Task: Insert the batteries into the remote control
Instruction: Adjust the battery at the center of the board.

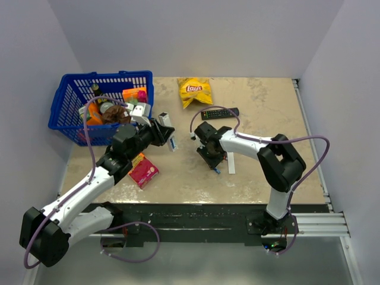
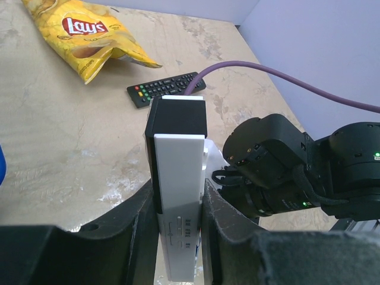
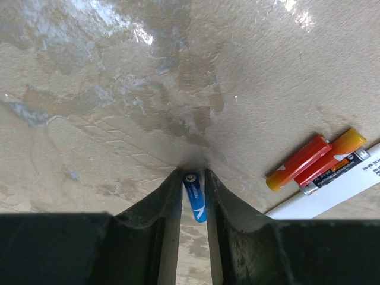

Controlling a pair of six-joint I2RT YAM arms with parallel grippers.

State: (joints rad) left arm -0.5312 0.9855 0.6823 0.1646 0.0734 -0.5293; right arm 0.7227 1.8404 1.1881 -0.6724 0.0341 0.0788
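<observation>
My left gripper [image 2: 178, 191] is shut on the remote control [image 2: 177, 151], a slim white stick with a dark far end, held above the table [image 1: 168, 127]. My right gripper [image 3: 193, 173] is down on the tabletop with its fingertips open round a blue battery [image 3: 195, 199], which lies slightly askew between them. Two red and orange batteries [image 3: 314, 161] lie side by side to its right against the remote's white back strip [image 3: 332, 191]. In the top view the right gripper [image 1: 215, 164] is at table centre, right of the left gripper [image 1: 164, 132].
A black button remote [image 1: 219, 113] and a yellow Lay's bag [image 1: 195, 91] lie behind the grippers. A blue basket [image 1: 68, 113] full of items stands at the back left. A pink box [image 1: 143, 171] lies by the left arm. The white strip [image 1: 231, 163] lies right of the right gripper.
</observation>
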